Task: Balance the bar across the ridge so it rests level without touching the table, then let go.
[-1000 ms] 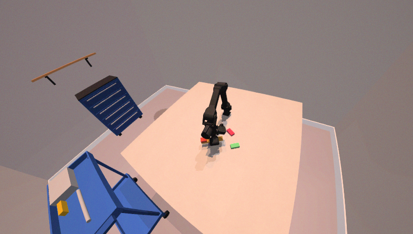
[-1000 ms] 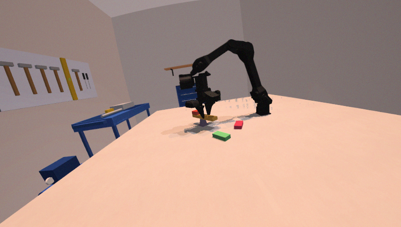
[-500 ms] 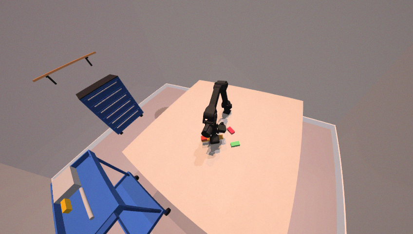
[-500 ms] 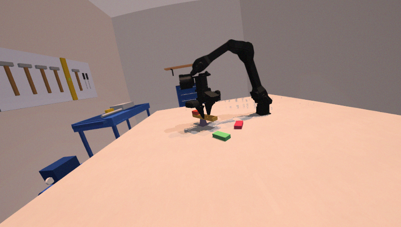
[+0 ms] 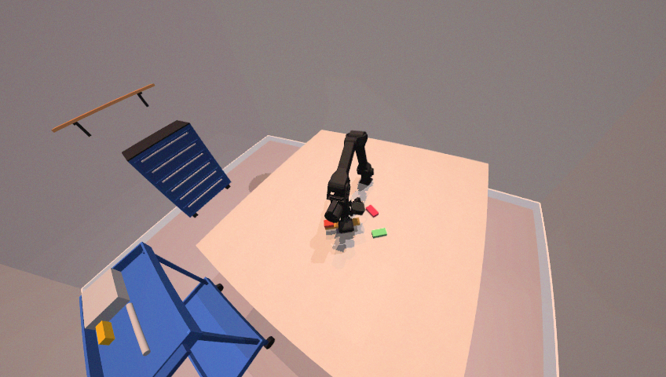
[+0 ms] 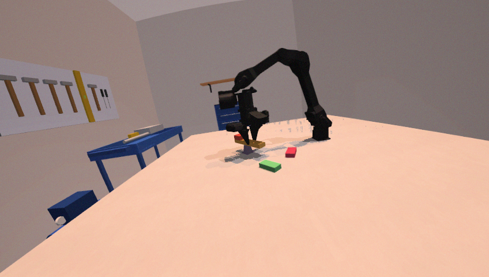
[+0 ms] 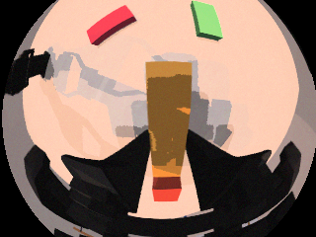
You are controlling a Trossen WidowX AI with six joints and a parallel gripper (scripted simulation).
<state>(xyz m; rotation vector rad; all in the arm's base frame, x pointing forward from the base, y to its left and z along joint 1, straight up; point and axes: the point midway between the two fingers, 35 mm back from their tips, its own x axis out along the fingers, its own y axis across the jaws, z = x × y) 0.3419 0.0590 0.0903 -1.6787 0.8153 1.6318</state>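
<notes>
The orange-brown bar (image 6: 258, 143) (image 7: 169, 104) (image 5: 356, 221) is held above the table, with a red block (image 6: 237, 137) (image 7: 167, 194) (image 5: 328, 223) on its far end. My gripper (image 6: 251, 142) (image 7: 168, 133) is shut on the bar, one finger at each long side, between its middle and the red block. The dark purple-grey ridge (image 6: 247, 149) stands on the table under the bar. Whether the bar touches the ridge's top cannot be told. In the exterior view the bar slopes slightly down to the right, which may be perspective. Neither end touches the table.
A green block (image 5: 378, 232) (image 6: 270, 165) (image 7: 206, 20) and a crimson block (image 5: 371, 210) (image 6: 290, 152) (image 7: 111, 24) lie on the table (image 5: 397, 289) (image 6: 274, 219), beyond the end of the bar away from the red block. A blue cart (image 5: 163, 289) stands beside the table.
</notes>
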